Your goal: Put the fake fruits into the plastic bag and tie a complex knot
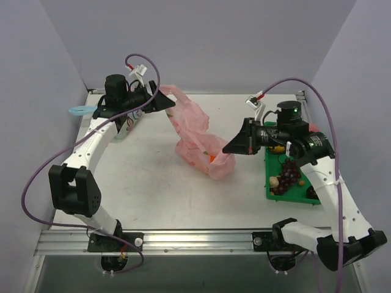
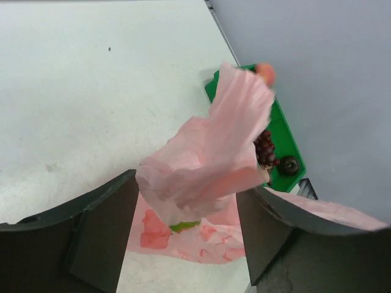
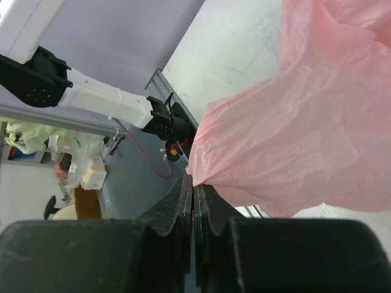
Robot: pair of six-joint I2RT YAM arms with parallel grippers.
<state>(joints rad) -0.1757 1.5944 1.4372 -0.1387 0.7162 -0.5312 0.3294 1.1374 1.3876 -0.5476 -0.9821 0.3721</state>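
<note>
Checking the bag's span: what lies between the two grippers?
Only the plastic bag, running from the left gripper to the right gripper; the top view shows it.

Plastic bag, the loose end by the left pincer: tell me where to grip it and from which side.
Grip the plastic bag on the crumpled, narrowed strip between the fingers of the open left pincer. Come from the bag's left end, pads on its flat faces. The right pincer pinches the opposite edge, so the film likely hangs stretched.
</note>
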